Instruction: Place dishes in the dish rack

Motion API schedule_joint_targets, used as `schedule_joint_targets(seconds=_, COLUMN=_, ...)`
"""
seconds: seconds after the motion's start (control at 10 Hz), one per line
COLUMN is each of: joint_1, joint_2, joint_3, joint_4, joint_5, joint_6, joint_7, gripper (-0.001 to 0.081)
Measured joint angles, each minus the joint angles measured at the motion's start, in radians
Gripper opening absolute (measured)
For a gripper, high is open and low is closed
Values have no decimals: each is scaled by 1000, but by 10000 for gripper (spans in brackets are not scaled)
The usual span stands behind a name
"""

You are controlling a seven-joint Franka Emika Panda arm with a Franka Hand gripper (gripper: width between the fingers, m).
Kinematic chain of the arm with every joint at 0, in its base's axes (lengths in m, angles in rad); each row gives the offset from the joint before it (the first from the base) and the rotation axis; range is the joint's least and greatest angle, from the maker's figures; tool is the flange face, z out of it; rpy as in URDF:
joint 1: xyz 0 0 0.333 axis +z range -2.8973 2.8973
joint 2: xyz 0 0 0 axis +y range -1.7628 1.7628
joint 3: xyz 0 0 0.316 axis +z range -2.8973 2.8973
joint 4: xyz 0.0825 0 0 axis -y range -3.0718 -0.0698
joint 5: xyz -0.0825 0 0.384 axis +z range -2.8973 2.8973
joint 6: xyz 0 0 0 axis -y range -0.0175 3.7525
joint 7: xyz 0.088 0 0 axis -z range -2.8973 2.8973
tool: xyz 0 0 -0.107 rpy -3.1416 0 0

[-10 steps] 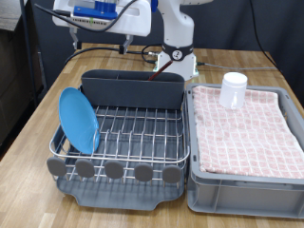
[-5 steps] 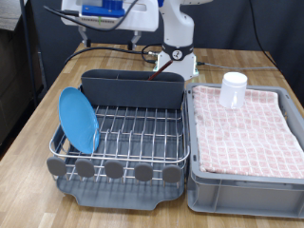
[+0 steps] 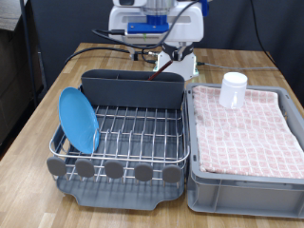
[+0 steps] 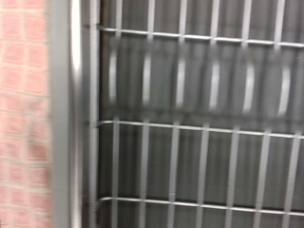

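Observation:
The light-blue plate stands on edge in the silver wire dish rack, at the exterior view's left side of it. The white cup stands upside down on the pink checked towel in the grey bin. The wooden spoon stands in the rack's grey caddy. My hand hangs high above the rack's grey caddy, near the exterior view's top; its fingers show only in the exterior view. The blurred wrist view shows rack wires over the dark tray, beside the bin's grey wall and the towel.
The grey bin sits close against the rack on the exterior view's right. Both stand on a wooden table. The robot base and cables lie behind the caddy.
My hand has swung towards the exterior view's right along the top, from over the rack's left part to above the caddy's middle. Plate and cup have not moved.

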State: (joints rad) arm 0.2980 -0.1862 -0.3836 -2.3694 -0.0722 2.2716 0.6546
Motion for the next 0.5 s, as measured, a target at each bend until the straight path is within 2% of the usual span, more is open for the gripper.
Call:
schedule_joint_targets(seconds=0.2, joint_1=24, joint_2=-8, joint_3=51, joint_4=-23, joint_5=13, joint_6=6, joint_7=92, gripper=802)
schedule_joint_targets(seconds=0.5, joint_1=61, joint_2=-43, joint_3=98, joint_4=-74, joint_5=27, joint_6=48, joint_7=111, gripper=802)
